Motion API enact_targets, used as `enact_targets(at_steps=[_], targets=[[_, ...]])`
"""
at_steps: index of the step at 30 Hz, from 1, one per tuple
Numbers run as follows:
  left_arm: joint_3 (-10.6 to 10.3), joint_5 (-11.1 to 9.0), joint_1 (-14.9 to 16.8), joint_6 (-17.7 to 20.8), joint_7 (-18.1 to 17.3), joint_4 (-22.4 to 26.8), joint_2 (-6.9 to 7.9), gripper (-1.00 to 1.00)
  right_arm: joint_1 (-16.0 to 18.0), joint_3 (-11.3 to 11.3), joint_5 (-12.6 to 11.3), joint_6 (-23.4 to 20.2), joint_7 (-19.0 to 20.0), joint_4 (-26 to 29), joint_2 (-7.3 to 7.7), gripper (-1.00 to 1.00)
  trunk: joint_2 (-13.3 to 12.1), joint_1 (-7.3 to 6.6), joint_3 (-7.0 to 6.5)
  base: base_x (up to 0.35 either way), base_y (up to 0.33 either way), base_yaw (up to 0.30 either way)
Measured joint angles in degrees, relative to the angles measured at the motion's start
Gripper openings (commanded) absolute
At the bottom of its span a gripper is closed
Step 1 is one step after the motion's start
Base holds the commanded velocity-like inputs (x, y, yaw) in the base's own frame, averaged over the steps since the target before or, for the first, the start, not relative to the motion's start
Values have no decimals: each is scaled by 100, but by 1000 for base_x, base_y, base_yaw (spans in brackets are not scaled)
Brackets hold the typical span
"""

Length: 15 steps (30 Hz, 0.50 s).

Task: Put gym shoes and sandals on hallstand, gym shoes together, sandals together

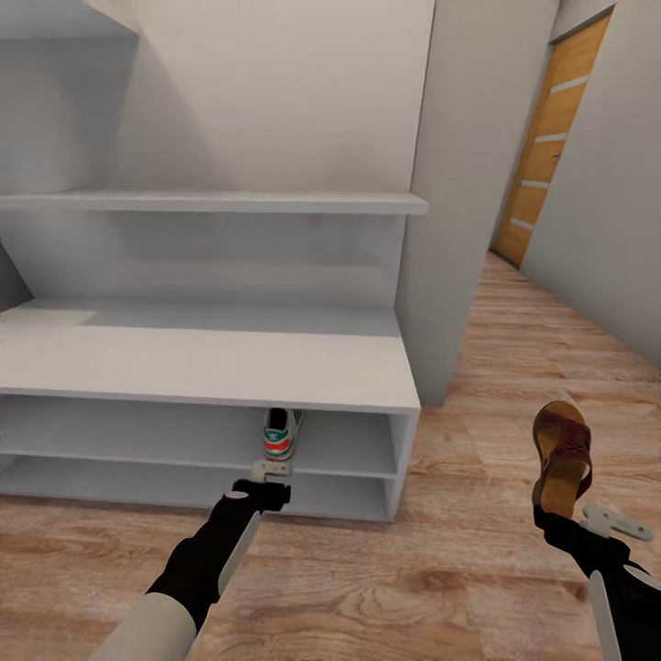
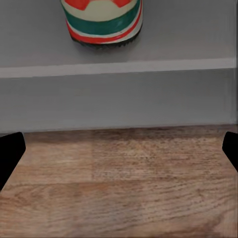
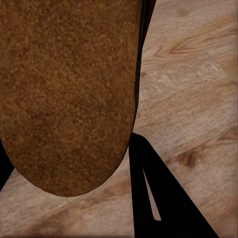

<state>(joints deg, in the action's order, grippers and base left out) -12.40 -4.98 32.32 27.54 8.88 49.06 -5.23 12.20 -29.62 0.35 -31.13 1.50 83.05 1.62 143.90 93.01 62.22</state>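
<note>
The hallstand (image 1: 211, 367) stands against the wall, a big white unit with a wide bench top and two long low openings beneath it. In the upper of those two openings, towards its right end, sits one gym shoe (image 1: 281, 434), heel facing out into the corridor, its green stripe and red-orange heel plain to see. It rests on the shelf board, clear of the floor. The left wrist view shows the same heel (image 2: 102, 22) on the shelf edge, with the lower opening and then the wood planks below it.

The left gripper (image 1: 272, 469) hangs just in front of that shelf, close to the shoe's heel but not gripping it. Its two dark fingertips (image 2: 11, 151) sit at the far edges of the left wrist view, spread wide with nothing between them but bare floor.

Off to the right, above the corridor floor (image 1: 441, 569), the right gripper (image 1: 562, 509) holds one sandal (image 1: 561, 452) upright, strap end up, lifted off the planks. In the right wrist view the tan cork sole (image 3: 67, 94) fills the frame close up, with a dark finger (image 3: 158, 198) pressed alongside it, so the jaws are closed on the sandal.
</note>
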Motion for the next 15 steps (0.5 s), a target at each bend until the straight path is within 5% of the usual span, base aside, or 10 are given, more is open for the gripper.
enact_targets(at_steps=[7,15], targets=[[-9,-29,0,-582,-13,10,-5,100,3,-4,2,4,-2,-2,-3,-100,0,-1,0,-7,0,0],[-30,-39,-27,-722,-16,16,-16,100,1,7,9,1,-8,7,-9,-100,0,-1,0,0,0,0]])
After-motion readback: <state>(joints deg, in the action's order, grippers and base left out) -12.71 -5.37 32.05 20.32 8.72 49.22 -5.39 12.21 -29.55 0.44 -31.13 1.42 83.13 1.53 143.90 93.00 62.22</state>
